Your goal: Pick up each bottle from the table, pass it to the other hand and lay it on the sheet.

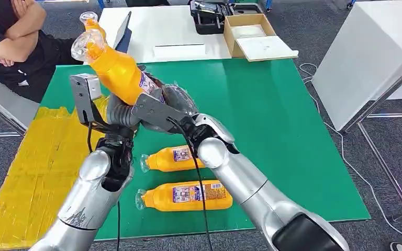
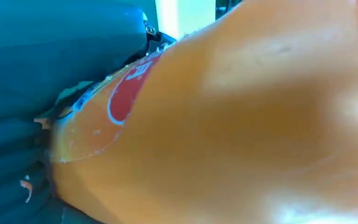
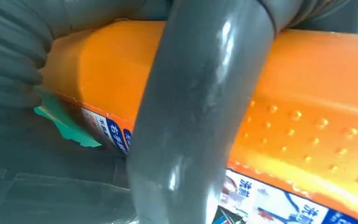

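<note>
Held bottle: an orange bottle point(image 1: 116, 67) is up in the air above the left part of the green worktop point(image 1: 272, 130), tilted with its clear neck toward the far left corner.
Right hand: the right hand point(image 1: 159, 107) grasps the lower body of this bottle; in the right wrist view its thick grey thumb point(image 3: 200, 116) wraps across the orange side (the printed label sits just under it).
Left hand: the left hand point(image 1: 116, 112) is raised right beside the bottle's base, touching the right hand; whether it grips the bottle I cannot tell. The left wrist view sits close against the orange body point(image 2: 242, 140).
Bottles on worktop: two more orange bottles lie on their sides near the front edge, one point(image 1: 171, 158) behind the other point(image 1: 186, 196), necks pointing left.
Sheet: a yellow sheet point(image 1: 31, 167) hangs over the worktop's left edge.
Beyond far edge: a white table point(image 1: 178, 31) with a cardboard box point(image 1: 251, 34); a person point(image 1: 15, 36) sits by the far left corner.
</note>
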